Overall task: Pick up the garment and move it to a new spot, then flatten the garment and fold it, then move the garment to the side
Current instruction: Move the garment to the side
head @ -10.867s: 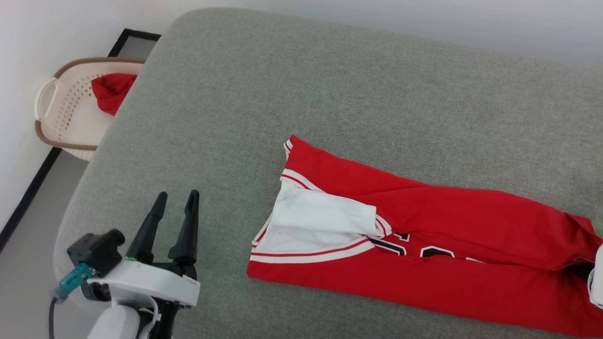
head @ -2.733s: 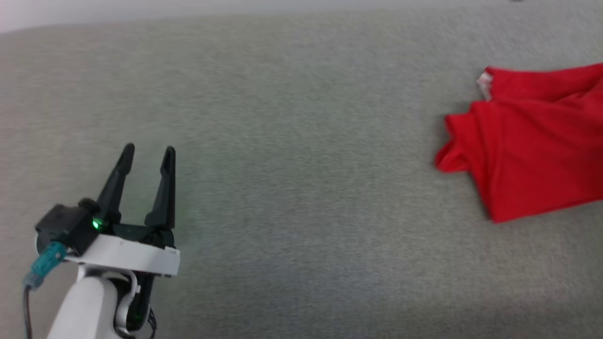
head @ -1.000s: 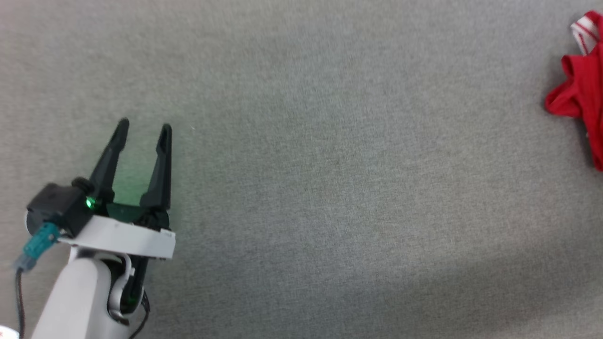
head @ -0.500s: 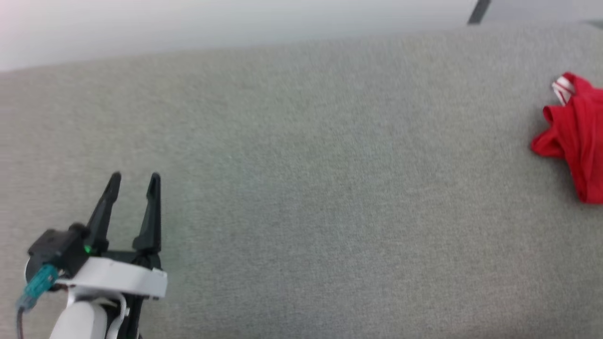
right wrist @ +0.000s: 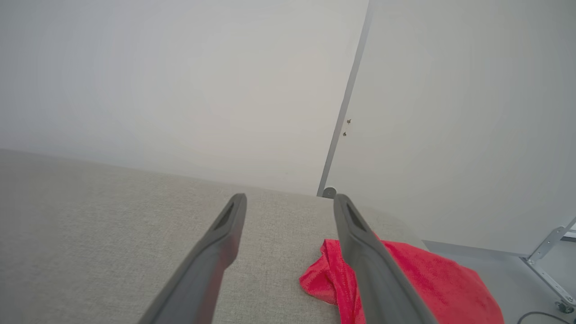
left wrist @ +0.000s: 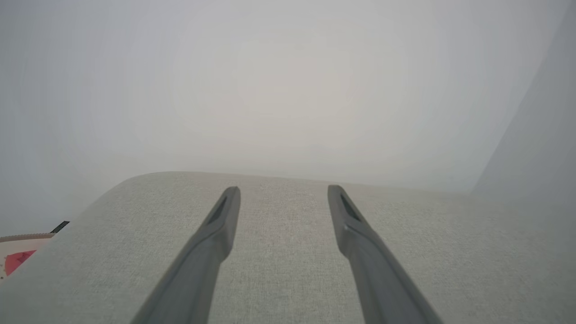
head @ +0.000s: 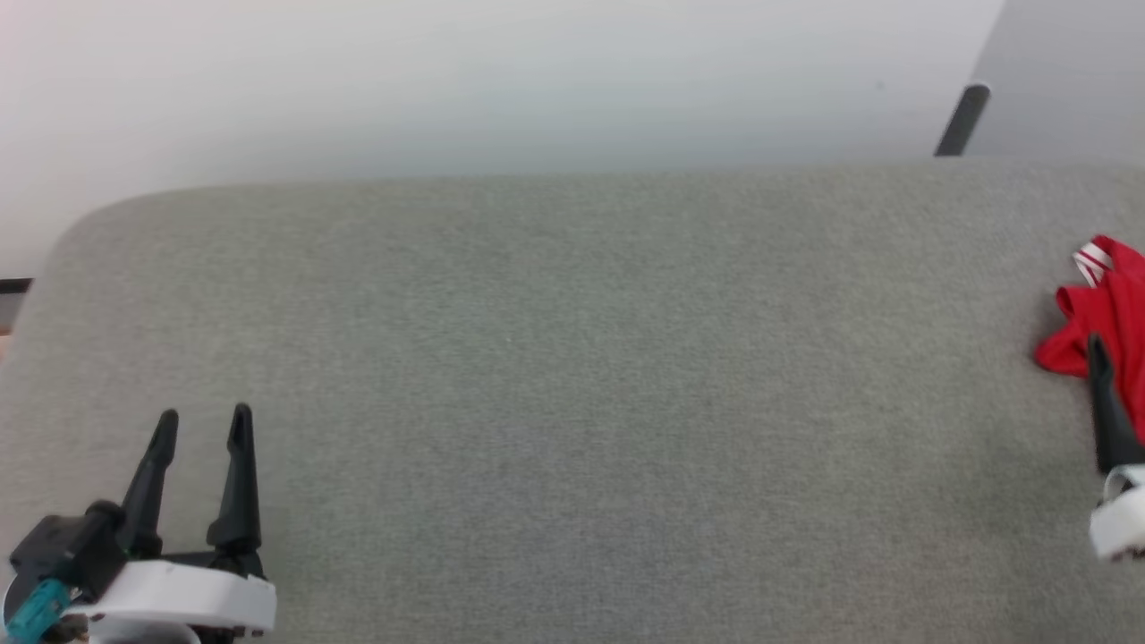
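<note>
— At the right end of the grey cushion (head: pixel 572 358), the garment (head: pixel 1118 304) is lying in a bunched red heap, with striped trim showing at its far corner. Is either pincer gripping it?

— Negative. The right gripper (right wrist: pixel 289 200) is hanging over that end of the cushion, fingers spread wide, nothing between them. One finger is crossing the cloth's edge in the wrist view; contact cannot be determined. The left gripper (head: pixel 204 413) is hovering above the cushion's left end, likewise spread and empty.

— Failure modes?

— A finger travelling low is risking a snag on a loose fold and dragging the heap. The garment is also sitting near the cushion's right edge, so any drag is likely tipping it off.
</note>
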